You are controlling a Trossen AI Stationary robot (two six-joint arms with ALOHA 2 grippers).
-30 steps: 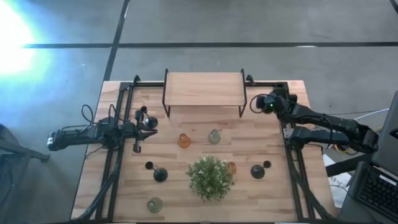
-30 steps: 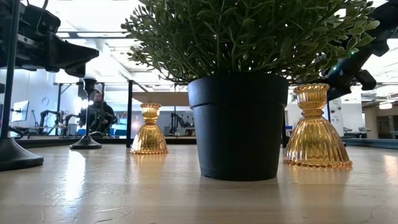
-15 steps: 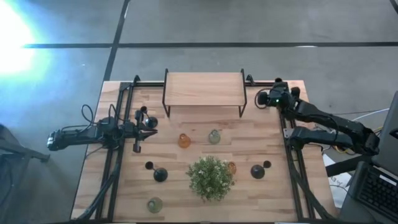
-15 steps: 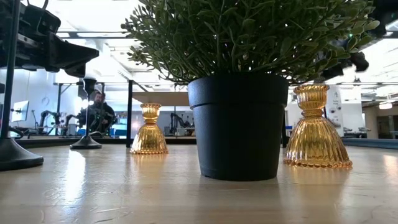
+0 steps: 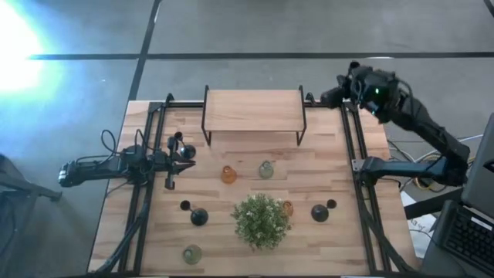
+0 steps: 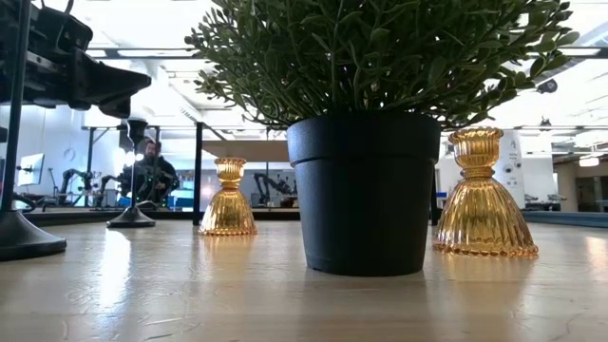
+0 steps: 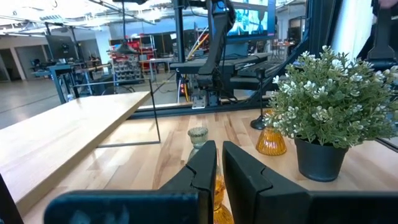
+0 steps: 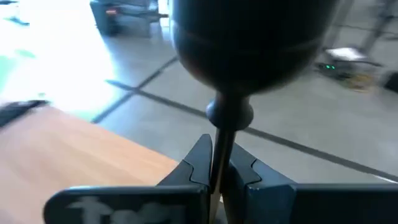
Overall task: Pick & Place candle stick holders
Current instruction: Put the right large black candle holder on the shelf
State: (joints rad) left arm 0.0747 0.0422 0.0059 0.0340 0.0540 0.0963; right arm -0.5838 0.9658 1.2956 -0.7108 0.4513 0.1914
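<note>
Overhead view: a light wooden tabletop [image 5: 324, 166] of butcher-block planks stands on a grey concrete floor [image 5: 247, 31] crossed by dark seam lines; a bright glare [image 5: 15, 42] falls on the floor at far left. A small wooden shelf [image 5: 253, 110] on a black metal frame sits at the tabletop's far edge. Low view: an open workshop with ceiling light strips [image 6: 579, 161], dark support posts [image 6: 199, 171], and a seated person [image 6: 147, 176] in the distance. Left wrist view: workbenches [image 7: 56, 71] and a lit monitor [image 7: 252, 18].
</note>
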